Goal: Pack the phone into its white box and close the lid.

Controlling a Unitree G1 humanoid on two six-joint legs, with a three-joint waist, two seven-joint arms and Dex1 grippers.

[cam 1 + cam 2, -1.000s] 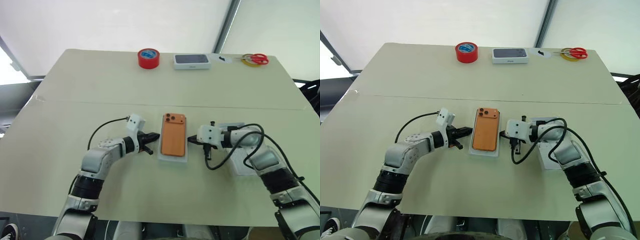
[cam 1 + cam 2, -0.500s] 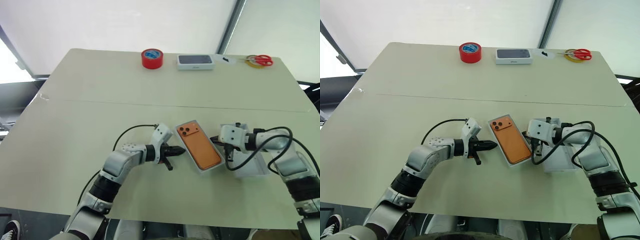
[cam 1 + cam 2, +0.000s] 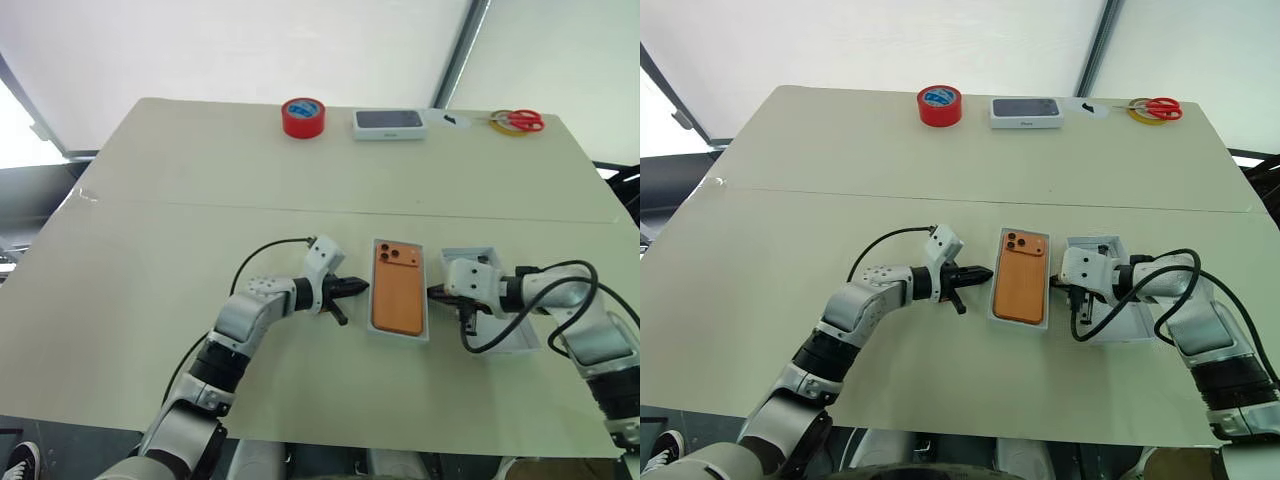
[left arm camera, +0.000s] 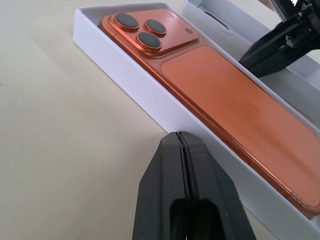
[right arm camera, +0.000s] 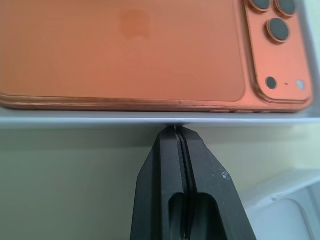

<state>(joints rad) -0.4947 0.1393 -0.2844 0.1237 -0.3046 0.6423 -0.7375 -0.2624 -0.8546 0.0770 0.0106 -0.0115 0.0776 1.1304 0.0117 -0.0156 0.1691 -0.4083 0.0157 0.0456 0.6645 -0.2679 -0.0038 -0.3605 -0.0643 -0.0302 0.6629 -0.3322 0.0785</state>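
I'm seeing my left pincer clenched on nothing, its black tips pressed together and lying just beside the left long wall of the white box; from the left wrist view the tips are sitting right at that wall, though I can't quite tell whether they are touching it. My right pincer is likewise clenched and empty, its tips pointing at the opposite long wall; in the right wrist view they are meeting the white edge. So the two pincers are flanking the box from either side, with bare bench under both.

The phone is lying flat inside the white box, back up, its three dark lenses at the far end. It is filling the tray almost wall to wall.

Just to the right of the box, behind my right pincer and its looping black cable, a second shallow white tray-like piece is lying open side up; I take it for the lid.

Along the far edge of the bench, well apart from all this, a red tape roll, a white box with a dark top and red-handled scissors are resting.
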